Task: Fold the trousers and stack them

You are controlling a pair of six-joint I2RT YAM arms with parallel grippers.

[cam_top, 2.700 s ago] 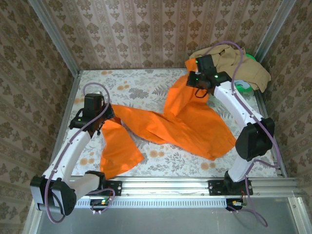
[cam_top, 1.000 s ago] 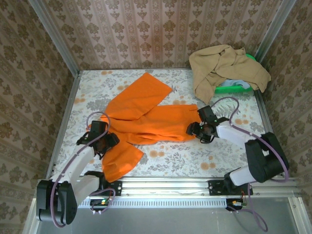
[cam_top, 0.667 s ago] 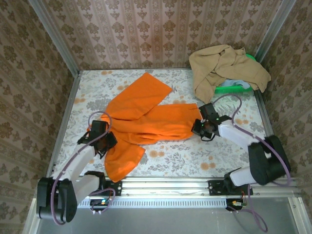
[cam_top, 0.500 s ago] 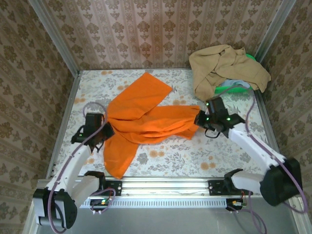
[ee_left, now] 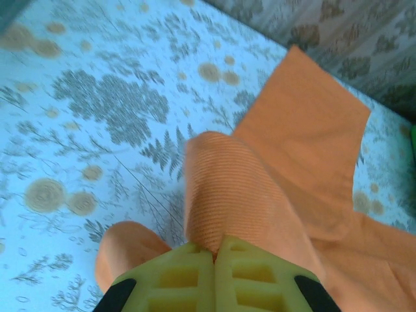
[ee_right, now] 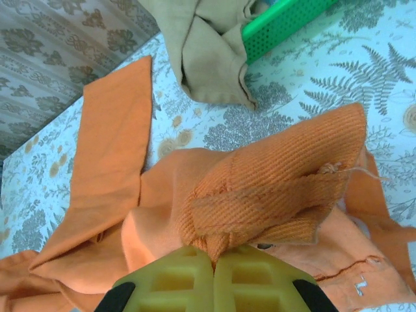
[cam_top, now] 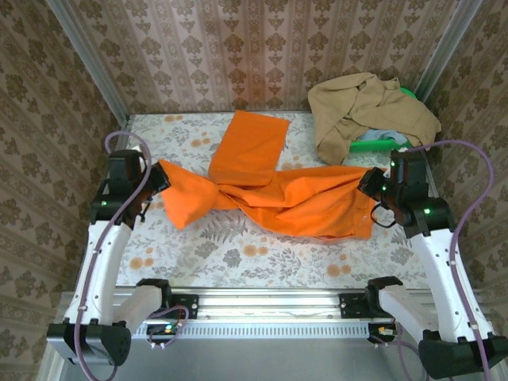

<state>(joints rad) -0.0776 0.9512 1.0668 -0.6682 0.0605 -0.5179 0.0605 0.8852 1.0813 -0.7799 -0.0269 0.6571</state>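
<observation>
From above you see the trousers [cam_top: 270,190] stretched across the table [cam_top: 238,258] between the two arms, with one leg lying toward the far wall. The wrist views show you the grip: the left claw [ee_left: 214,250] and the right claw [ee_right: 213,257] are each clamped on a bunched fold of the orange cloth.

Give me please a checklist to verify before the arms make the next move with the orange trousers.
1. Grip of left tool on trousers: ok, shut on the fabric.
2. Grip of right tool on trousers: ok, shut on the fabric.
3. Cloth flat between both tools: not ok, twisted near the middle.
4. Two legs aligned: not ok, one leg points to the back wall.
5. tan garment apart from trousers: ok.
</observation>
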